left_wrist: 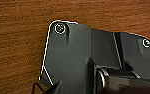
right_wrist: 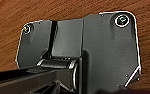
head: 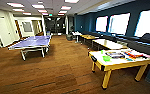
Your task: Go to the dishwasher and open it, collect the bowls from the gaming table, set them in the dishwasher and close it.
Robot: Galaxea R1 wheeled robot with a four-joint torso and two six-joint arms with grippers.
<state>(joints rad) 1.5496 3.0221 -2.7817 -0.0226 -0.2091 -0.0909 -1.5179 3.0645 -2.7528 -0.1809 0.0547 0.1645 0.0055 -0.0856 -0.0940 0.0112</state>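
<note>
The gaming table (head: pixel 108 65) stands at the right of the head view, a white top with a yellow edge and yellow legs. Colourful board-game boxes (head: pixel 131 54) lie on it. One lime green bowl (head: pixel 106 58) sits on its near left part, with a small upright green cup (head: pixel 101 51) just behind. The dishwasher is out of view. Both wrist views look past the robot's dark plates onto brown wood-pattern floor (left_wrist: pixel 16 37), with nothing of the task near either arm.
A blue table-tennis table (head: pixel 32 42) stands at the left. Plain wooden tables (head: pixel 108 44) line the right wall under bright windows, beside a dark bench (head: pixel 146 40). A broad stretch of brown floor (head: pixel 63 62) runs between the tables to dark doors (head: pixel 54 25) at the far end.
</note>
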